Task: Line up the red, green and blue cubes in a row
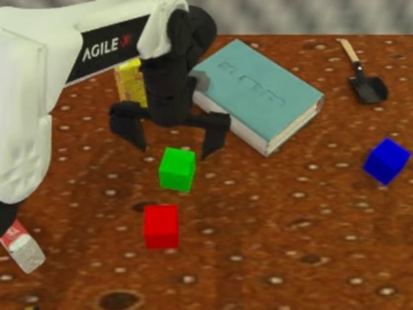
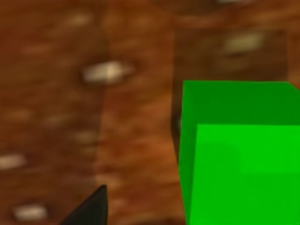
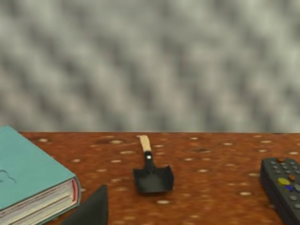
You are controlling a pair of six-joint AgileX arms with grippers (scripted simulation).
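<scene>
The left gripper (image 1: 171, 137), jaws spread, hovers left of frame centre over the small, plain bright green cube (image 1: 177, 169), probably light and rigid, best pinched across opposite flat faces.

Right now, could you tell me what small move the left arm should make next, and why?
Probably lower the left pincer around the bright green cube. Its fingers are spread wide above the bright green cube, which sits free on the table beside the bright red cube, while the blue one lies far right.
</scene>
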